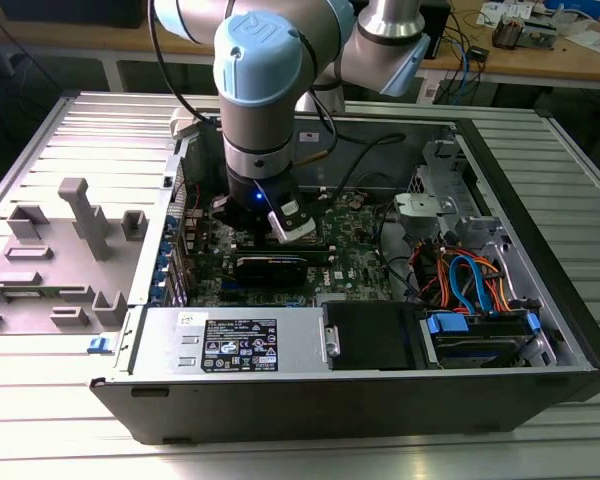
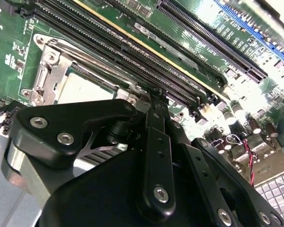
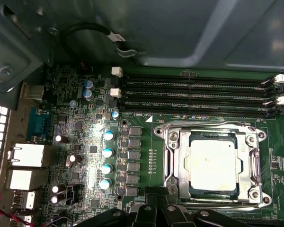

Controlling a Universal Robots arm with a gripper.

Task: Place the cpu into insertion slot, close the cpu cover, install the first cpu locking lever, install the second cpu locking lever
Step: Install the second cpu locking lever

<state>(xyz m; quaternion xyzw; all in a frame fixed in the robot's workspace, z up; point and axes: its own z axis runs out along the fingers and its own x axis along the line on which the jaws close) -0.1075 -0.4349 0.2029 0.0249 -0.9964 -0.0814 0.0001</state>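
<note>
1. Silver-grey on top and square, the cpu [image 3: 213, 164] sits flat in the insertion slot [image 3: 173, 156] in the first wrist view, framed by the cpu cover [image 3: 248, 163], which lies down around it with screws at the corners.
2. Seen again in the second wrist view: pale chip top [image 2: 85, 87] inside the metal frame [image 2: 49, 71], partly hidden behind the black linkage of the gripper.
3. Surrounded by green motherboard [image 3: 142, 118], with long black memory slots [image 3: 194, 92] running just beside the socket.
4. Flanked on another side by a row of blue-topped capacitors [image 3: 106, 152] and small grey blocks.
5. Hangs close over the socket edge: gripper [image 3: 156, 201], its black finger bases meeting at the board edge in the first wrist view; it is fully shut, and nothing visibly pinched.
6. Appears in the second wrist view as a black bolted linkage [image 2: 154, 113] pointing toward the frame's corner.
7. Reaches down from the arm [image 1: 265, 100], grey with a light blue cap, into the open computer case [image 1: 540, 370] in the exterior view.
8. Lies on a ribbed metal table [image 1: 570, 160], with a grey fixture block [image 1: 75, 250] toward the exterior view's left.
</note>
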